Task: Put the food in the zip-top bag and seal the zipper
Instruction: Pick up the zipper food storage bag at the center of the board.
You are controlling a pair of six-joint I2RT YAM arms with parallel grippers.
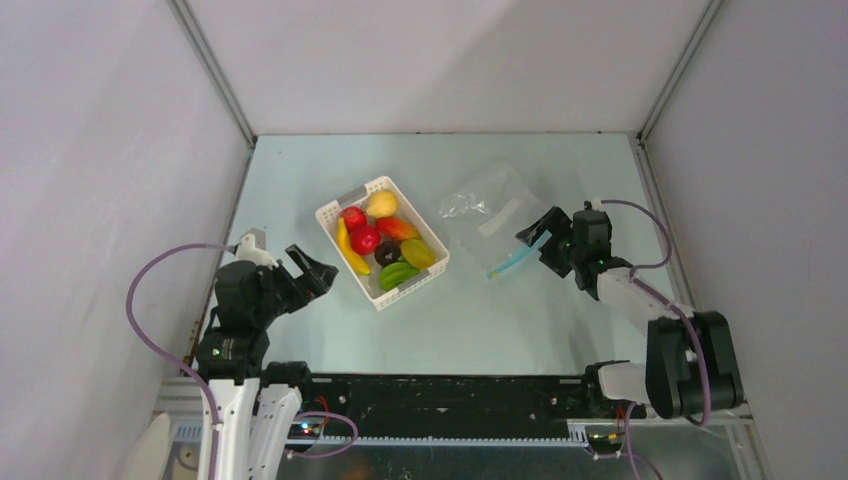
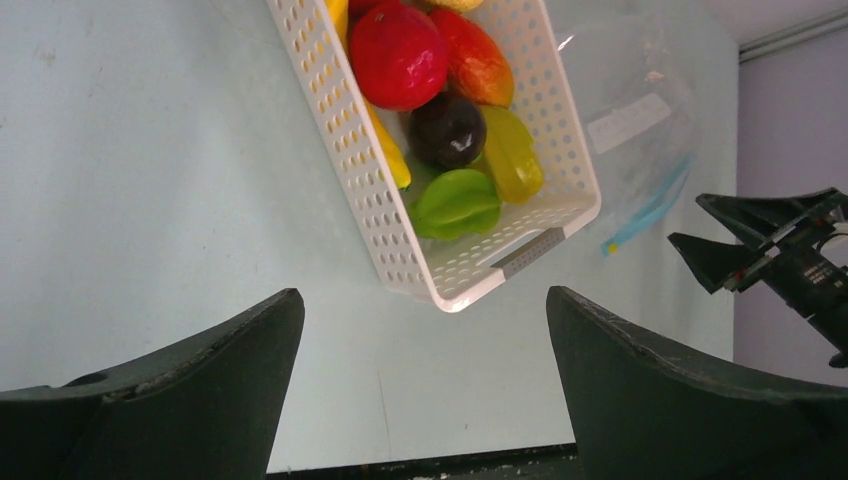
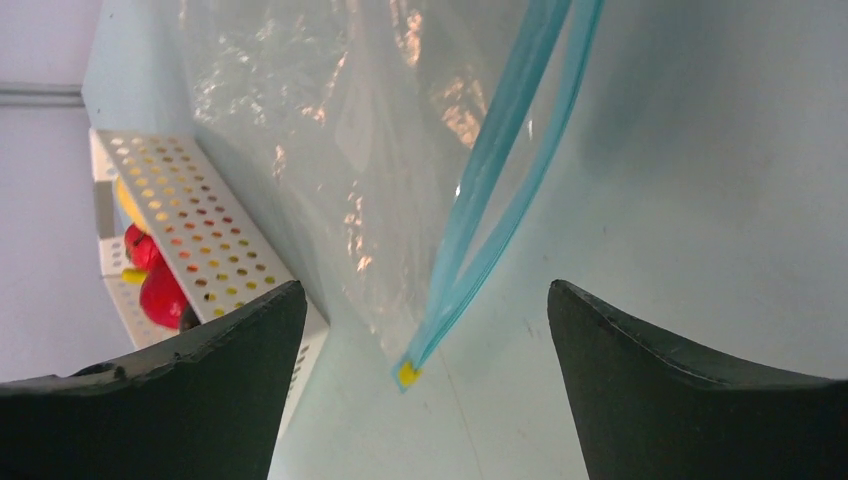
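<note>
The food (image 1: 380, 243) lies in a white slotted basket (image 1: 333, 212) at mid-table: red apples, yellow banana, lemon, mango, green pieces, dark ring; it also shows in the left wrist view (image 2: 440, 120). The clear zip-top bag (image 1: 485, 210) lies flat to the basket's right, its blue zipper (image 1: 512, 262) along the near-right edge, and shows in the right wrist view (image 3: 350, 150) with the zipper (image 3: 500, 170) ending in a yellow tab. My right gripper (image 1: 538, 236) is open just above the zipper's far end. My left gripper (image 1: 310, 270) is open, left of the basket, empty.
Grey enclosure walls stand on the left, right and back. The table (image 1: 520, 320) is pale green. The black rail (image 1: 430, 395) with the arm bases runs along the near edge. My right gripper also shows in the left wrist view (image 2: 745, 245).
</note>
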